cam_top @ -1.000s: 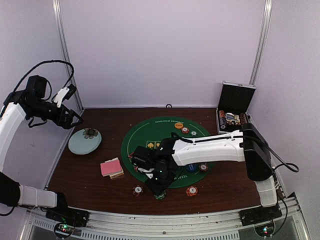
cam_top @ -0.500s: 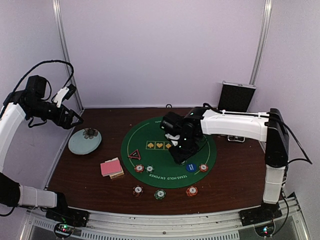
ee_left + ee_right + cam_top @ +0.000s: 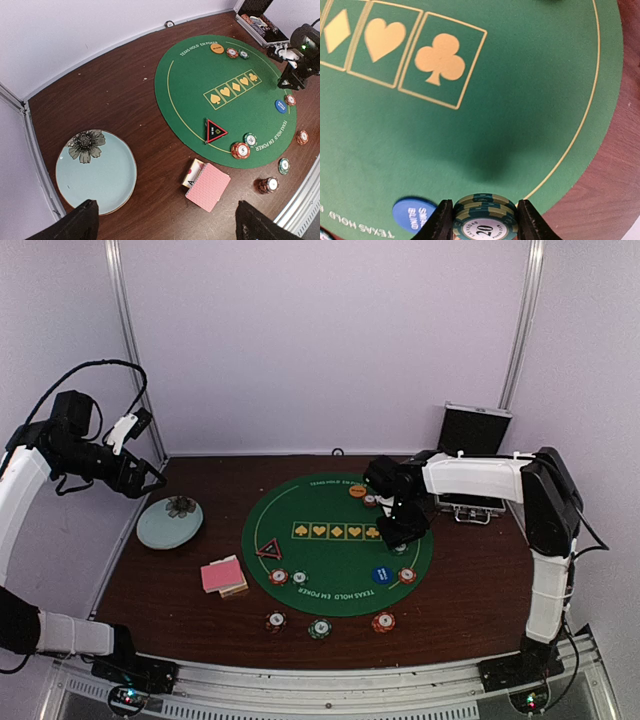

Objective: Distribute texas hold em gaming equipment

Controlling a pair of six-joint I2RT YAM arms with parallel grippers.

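- Brown wooden counter (image 3: 470, 580): along its near edge, off the mat, three small chip stacks (image 3: 319, 628) stand in a row.
- Pink-red-backed cards (image 3: 223, 576) sit in a pile left of the green mat (image 3: 330, 508), with one face-up card poking out from beneath.
- On the mat's near rim two chips (image 3: 279, 576) lie side by side, and the black red-edged triangular marker (image 3: 268, 549) is just behind them.
- Further right on that rim, the blue button (image 3: 381, 575) lies beside a single red chip (image 3: 407, 575).
- Right jaws reach over the mat's right side and are closed partway on a green chip stack (image 3: 484, 225) marked 20, with a finger (image 3: 435, 225) on each side. Whether the stack touches the felt I cannot tell.
- At the mat's far rim, the orange button (image 3: 357, 491) lies next to two more chips (image 3: 232, 52).
- Pale blue dish (image 3: 145, 525) with a flower print rests left of the mat.
- Left jaws gape fully and hold nothing, raised on the left arm (image 3: 25, 480) above the counter's far left corner.
- Black-lined metal case (image 3: 475, 430) stands open at the far right corner.
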